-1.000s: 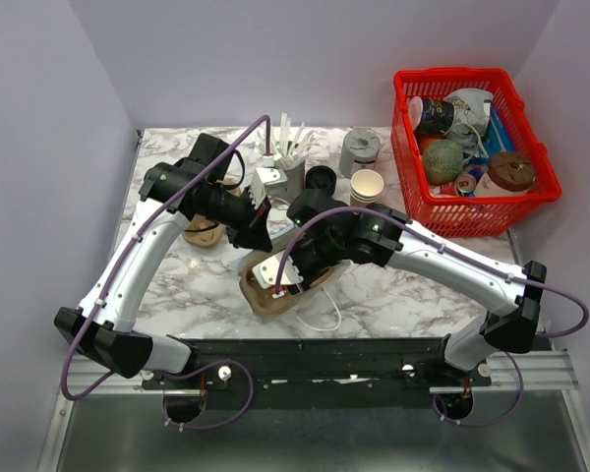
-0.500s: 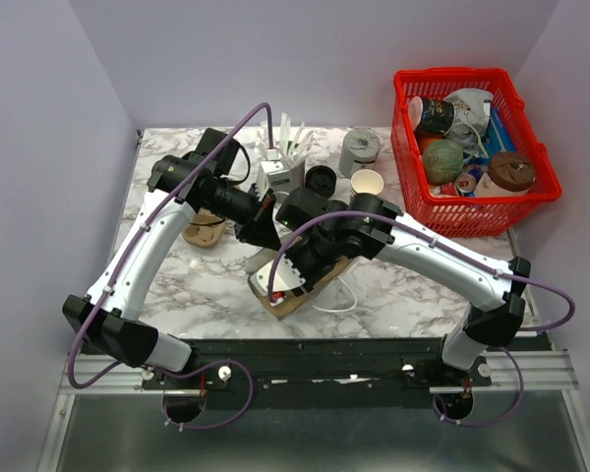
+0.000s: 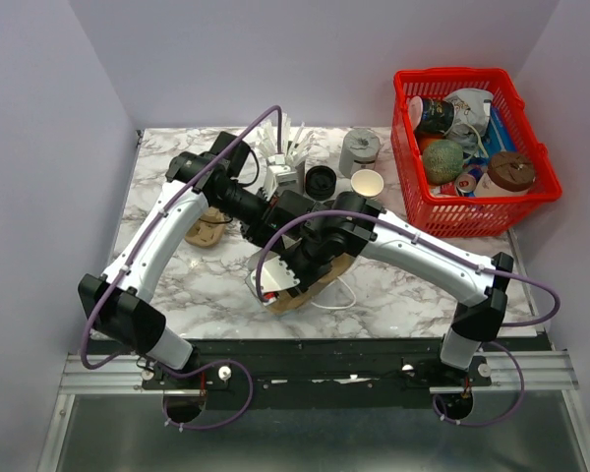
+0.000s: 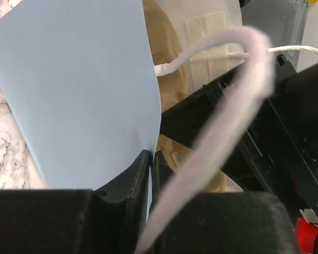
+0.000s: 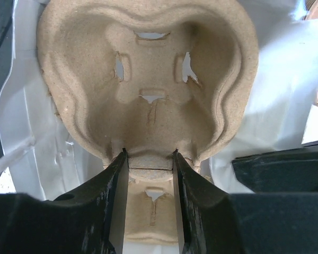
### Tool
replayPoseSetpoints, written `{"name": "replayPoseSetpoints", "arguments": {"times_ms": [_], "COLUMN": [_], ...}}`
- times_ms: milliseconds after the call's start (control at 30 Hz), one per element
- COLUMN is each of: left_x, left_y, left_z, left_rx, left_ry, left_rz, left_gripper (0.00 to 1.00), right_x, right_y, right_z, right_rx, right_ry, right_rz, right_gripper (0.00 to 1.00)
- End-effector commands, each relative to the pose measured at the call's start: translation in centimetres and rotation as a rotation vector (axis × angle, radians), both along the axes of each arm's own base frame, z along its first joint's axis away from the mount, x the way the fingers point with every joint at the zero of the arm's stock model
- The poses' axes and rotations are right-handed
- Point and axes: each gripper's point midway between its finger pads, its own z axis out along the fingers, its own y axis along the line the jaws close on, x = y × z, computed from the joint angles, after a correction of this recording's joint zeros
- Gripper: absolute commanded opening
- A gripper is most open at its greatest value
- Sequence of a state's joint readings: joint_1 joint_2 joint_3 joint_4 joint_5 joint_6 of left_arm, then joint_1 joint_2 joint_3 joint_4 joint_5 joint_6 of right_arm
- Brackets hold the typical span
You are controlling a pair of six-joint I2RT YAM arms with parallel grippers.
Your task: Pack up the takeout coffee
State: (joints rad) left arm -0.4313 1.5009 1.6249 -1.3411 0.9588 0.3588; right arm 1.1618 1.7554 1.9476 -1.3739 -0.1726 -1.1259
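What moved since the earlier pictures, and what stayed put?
The left gripper swung right, toward the middle, pinching the edge of the white paper bag. The right gripper, gripping the brown moulded-pulp cup tray, nudged it slightly right; its elbow drew in leftward. The red plastic basket stayed put.

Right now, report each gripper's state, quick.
Left gripper: all but closed, pinching the edge of the paper bag.
Right gripper: closed on the pulp cup carrier.
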Motion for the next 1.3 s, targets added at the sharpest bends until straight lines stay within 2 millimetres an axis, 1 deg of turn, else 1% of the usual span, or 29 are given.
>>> {"name": "replayPoseSetpoints", "arguments": {"times_ms": [0,33,67,100,200,333,467,600,667,767,867,900,1033,1200,1267], "left_x": [-1.7,-1.4,-1.0,-0.8,0.1,1.2,2.4,3.4,3.8,4.1,4.3,4.3,4.3,4.3,4.4], "left_y": [0.5,0.5,0.6,0.5,0.6,0.8,0.8,0.5,0.6,0.6,0.5,0.5,0.5,0.7,0.7], "left_z": [-0.6,-0.7,-0.6,-0.8,-0.6,-0.1,0.4,1.0,0.7,0.6,0.3,0.4,0.6,0.6,0.8], "left_rx": [0.045,0.054,0.069,0.077,0.087,0.093,0.086,0.055,0.066,0.067,0.066,0.062,0.057,0.062,0.060], "left_ry": [0.133,0.130,0.114,0.122,0.113,0.070,0.012,-0.068,-0.083,-0.102,-0.102,-0.108,-0.118,-0.123,-0.131], "left_rz": [-0.017,-0.013,-0.002,-0.002,0.016,0.050,0.088,0.113,0.133,0.142,0.147,0.148,0.155,0.171,0.174], "left_gripper": [0.30,0.34,0.42,0.44,0.48,0.54,0.61,0.63,0.63,0.63,0.63,0.63,0.63,0.64,0.64], "right_x": [-0.3,-0.3,-0.2,0.0,0.1,0.1,0.0,0.5,0.9,1.8,2.0,2.0,1.8,1.2,1.1], "right_y": [-1.1,-1.1,-0.9,-1.0,-1.0,-1.1,-2.0,-2.7,-3.3,-3.9,-4.5,-4.7,-5.4,-5.5,-5.2], "right_z": [-0.4,-0.5,-0.7,-0.9,-1.5,-1.7,-2.1,-2.7,-3.3,-3.4,-3.8,-3.8,-4.8,-6.2,-6.4], "right_rx": [-0.060,-0.060,-0.059,-0.064,-0.080,-0.097,-0.142,-0.181,-0.232,-0.266,-0.293,-0.295,-0.330,-0.343,-0.327], "right_ry": [0.018,0.018,0.018,0.019,0.022,0.036,0.054,0.054,0.035,-0.007,-0.025,-0.024,-0.001,0.073,0.080], "right_rz": [-0.020,-0.018,-0.016,-0.021,-0.022,-0.036,-0.057,-0.091,-0.111,-0.138,-0.141,-0.143,-0.144,-0.107,-0.100], "right_gripper": [0.01,0.01,0.01,0.01,0.01,0.01,0.01,0.01,0.01,0.01,0.01,0.01,0.01,0.01,0.01]}}
